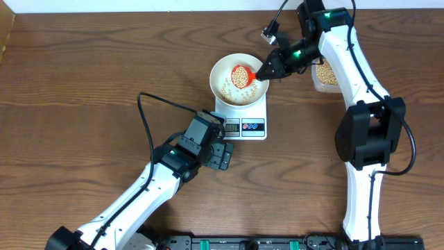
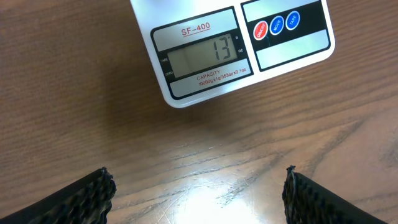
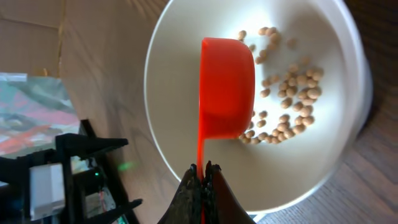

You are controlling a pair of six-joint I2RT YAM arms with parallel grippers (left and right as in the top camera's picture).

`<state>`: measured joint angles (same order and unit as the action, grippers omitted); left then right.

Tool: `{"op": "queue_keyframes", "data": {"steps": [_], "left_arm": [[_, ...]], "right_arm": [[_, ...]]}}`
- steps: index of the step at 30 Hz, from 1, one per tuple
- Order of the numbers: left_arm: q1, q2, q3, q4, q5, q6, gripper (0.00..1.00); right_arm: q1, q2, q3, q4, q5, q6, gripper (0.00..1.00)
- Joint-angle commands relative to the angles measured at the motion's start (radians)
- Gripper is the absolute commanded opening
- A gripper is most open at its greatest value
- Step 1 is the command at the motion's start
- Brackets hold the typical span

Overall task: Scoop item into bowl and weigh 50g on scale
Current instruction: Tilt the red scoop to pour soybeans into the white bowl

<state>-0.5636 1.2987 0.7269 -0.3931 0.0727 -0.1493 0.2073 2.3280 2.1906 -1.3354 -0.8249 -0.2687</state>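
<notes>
Red scoop (image 3: 227, 87), clamped in the closed right fingers (image 3: 189, 199), hangs over the bowl (image 1: 220, 69) on the scale (image 2: 286, 56), few beans (image 3: 298, 106) in the bowl. Its display (image 2: 202, 53) shows 13: most scooping remains. At the scale's seven o'clock, the left fingers (image 2: 81, 199) gape empty.

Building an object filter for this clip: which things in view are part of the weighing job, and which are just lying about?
In the job: beans, white bowl, scale, red scoop held shut in the right gripper, clear tub, open left gripper by the scale.
Just lying about: black cable, cardboard at the far-left corner, black rail along the near edge.
</notes>
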Motion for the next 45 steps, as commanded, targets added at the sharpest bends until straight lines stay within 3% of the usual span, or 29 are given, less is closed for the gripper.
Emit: {"op": "queue_keyframes", "data": {"steps": [1,22,45], "left_arm": [[0.004,-0.012,-0.002,-0.002,-0.005,0.011,0.89],[0.004,-0.012,-0.002,-0.002,-0.005,0.011,0.89],[0.004,-0.012,-0.002,-0.002,-0.005,0.011,0.89]], "right_arm": [[0.019,-0.034,0.022,0.007,0.029,0.007,0.01],[0.05,-0.034,0.024,0.064,0.117,0.002,0.01],[0.05,-0.094,0.14,-0.003,0.253,-0.002,0.01]]}}
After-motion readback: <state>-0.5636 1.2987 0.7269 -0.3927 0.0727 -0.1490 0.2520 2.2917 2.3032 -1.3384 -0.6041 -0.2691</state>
